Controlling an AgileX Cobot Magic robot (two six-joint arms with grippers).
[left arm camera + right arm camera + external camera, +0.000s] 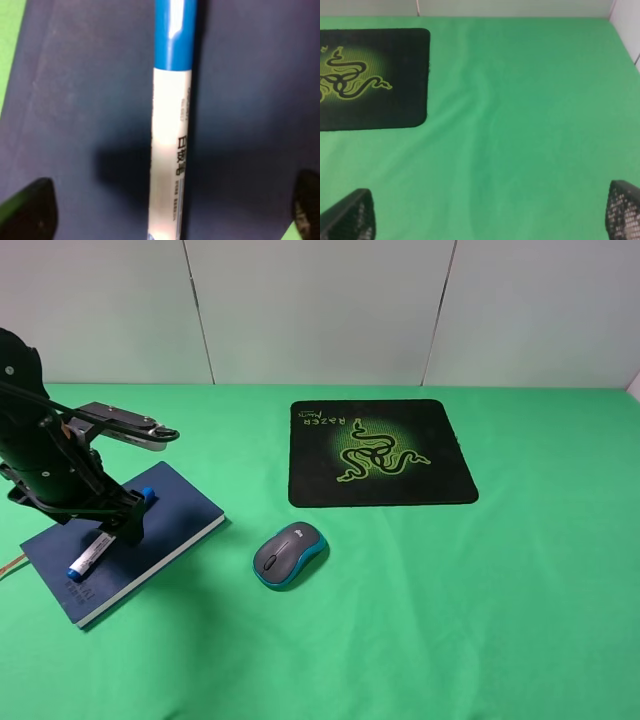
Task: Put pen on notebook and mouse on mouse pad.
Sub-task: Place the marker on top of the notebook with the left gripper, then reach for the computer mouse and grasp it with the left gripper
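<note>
The white pen (95,555) with blue ends lies on the dark blue notebook (170,510) at the left. My left gripper (125,522) hovers low over its middle and hides part of it. In the left wrist view the pen (170,150) rests on the notebook cover (75,100), and the left gripper (167,205) is open, its dark fingers (27,207) well apart from the barrel. The grey and teal mouse (290,554) sits on the green cloth, in front of the black mouse pad (380,452). My right gripper (487,212) is open over bare cloth beside the mouse pad (370,75).
A green cloth (480,600) covers the whole table. A white wall (320,310) closes the back. The right arm is outside the exterior view. A brown ribbon end (10,567) pokes out at the notebook's left.
</note>
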